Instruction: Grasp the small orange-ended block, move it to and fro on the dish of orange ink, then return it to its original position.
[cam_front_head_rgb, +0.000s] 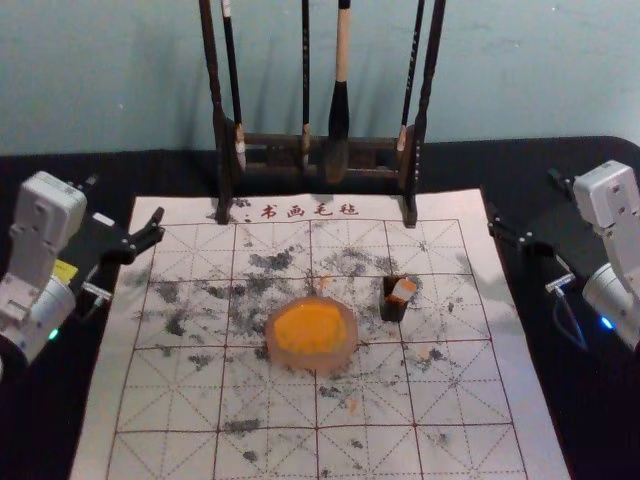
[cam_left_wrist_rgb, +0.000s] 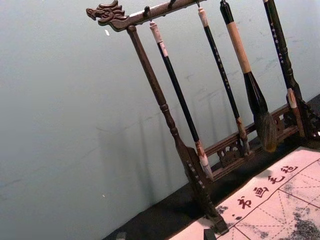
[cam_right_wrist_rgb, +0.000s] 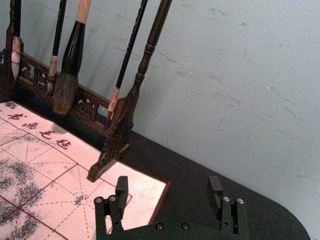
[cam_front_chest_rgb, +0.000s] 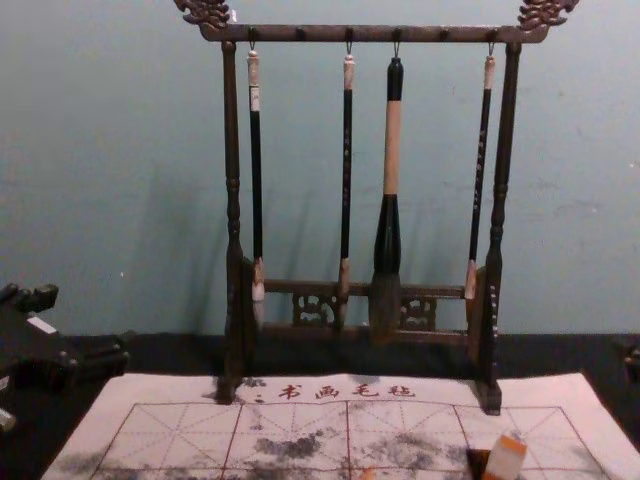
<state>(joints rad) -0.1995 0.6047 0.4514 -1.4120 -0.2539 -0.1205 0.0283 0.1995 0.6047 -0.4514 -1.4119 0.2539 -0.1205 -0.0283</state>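
In the head view, my left gripper (cam_front_head_rgb: 125, 199) stands open left of the mat, away from the block, and my right gripper (cam_front_head_rgb: 522, 195) is open beyond the mat's right edge. A whitish block (cam_front_head_rgb: 404, 290) with an orange end leans tilted on a small dark holder (cam_front_head_rgb: 392, 308), right of the round dish (cam_front_head_rgb: 342, 358) of orange ink. The chest view shows the block (cam_front_chest_rgb: 505, 459) low at the right, orange end up. The left wrist view has my left gripper (cam_left_wrist_rgb: 165, 235) at its bottom edge; the right wrist view shows my right gripper (cam_right_wrist_rgb: 168, 186) with nothing between its fingers.
A dark wooden rack (cam_front_chest_rgb: 375, 34) with several hanging brushes stands at the mat's back edge, before the wall. The gridded, ink-stained mat (cam_front_head_rgb: 450, 385) lies on a black table (cam_front_head_rgb: 515, 300), with bare mat in front of the dish and block.
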